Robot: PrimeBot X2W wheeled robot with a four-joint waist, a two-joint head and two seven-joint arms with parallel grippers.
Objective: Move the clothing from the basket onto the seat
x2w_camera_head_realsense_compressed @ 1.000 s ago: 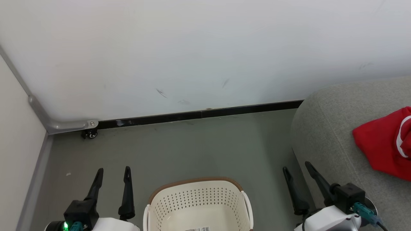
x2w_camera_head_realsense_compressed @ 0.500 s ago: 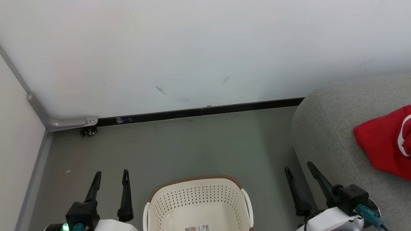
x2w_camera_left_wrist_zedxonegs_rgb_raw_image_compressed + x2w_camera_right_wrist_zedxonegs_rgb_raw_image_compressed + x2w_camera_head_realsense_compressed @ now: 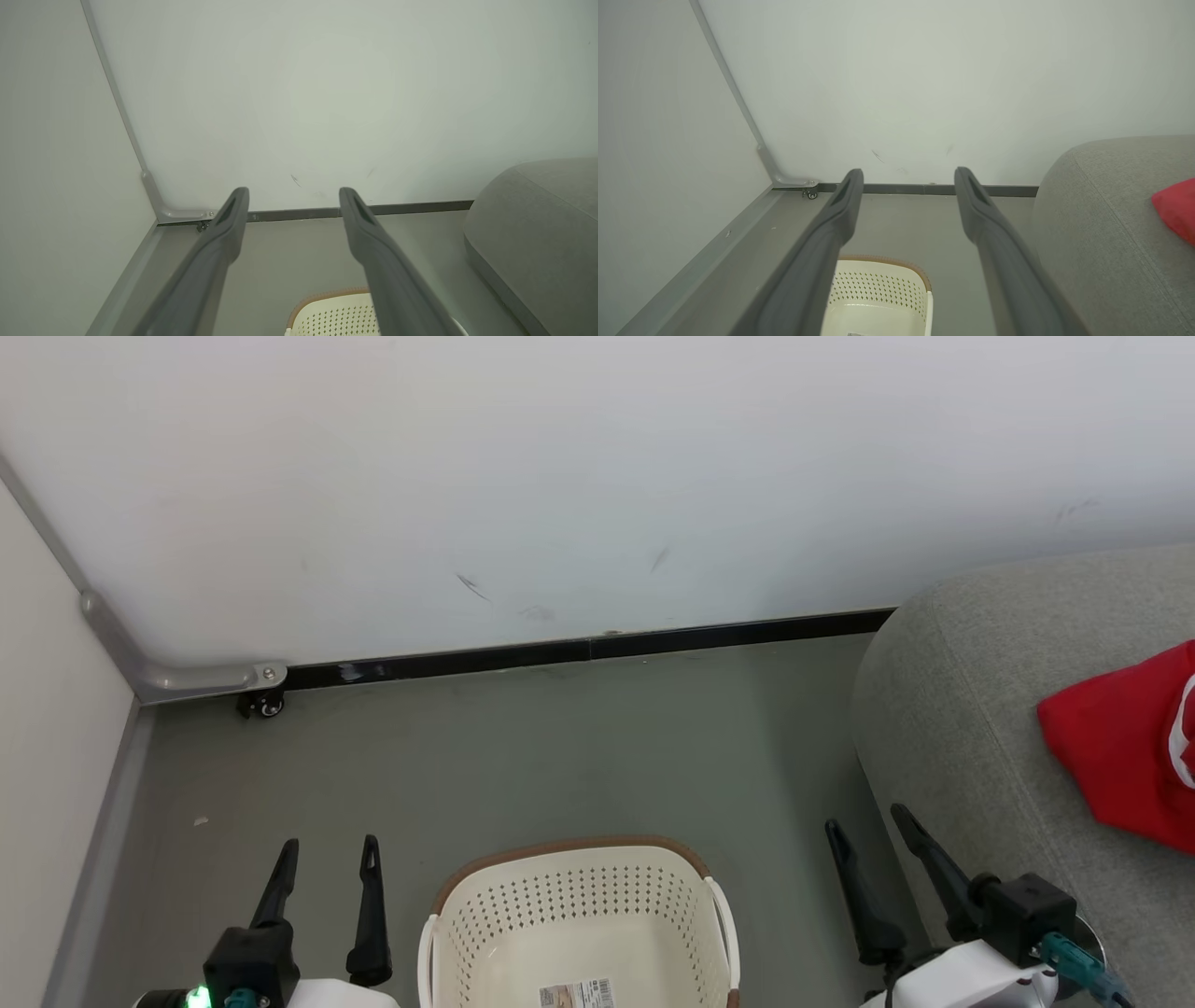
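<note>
White wall with faint scuff marks just above the black baseboard. Small caster at the baseboard's left end. Grey-green floor below it.

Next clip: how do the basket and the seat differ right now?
The basket is cream perforated plastic with a brown rim; the seat is grey fabric. The basket's visible part holds no garment; the seat carries red clothing. The seat is much larger. Both stand on the grey floor.
</note>
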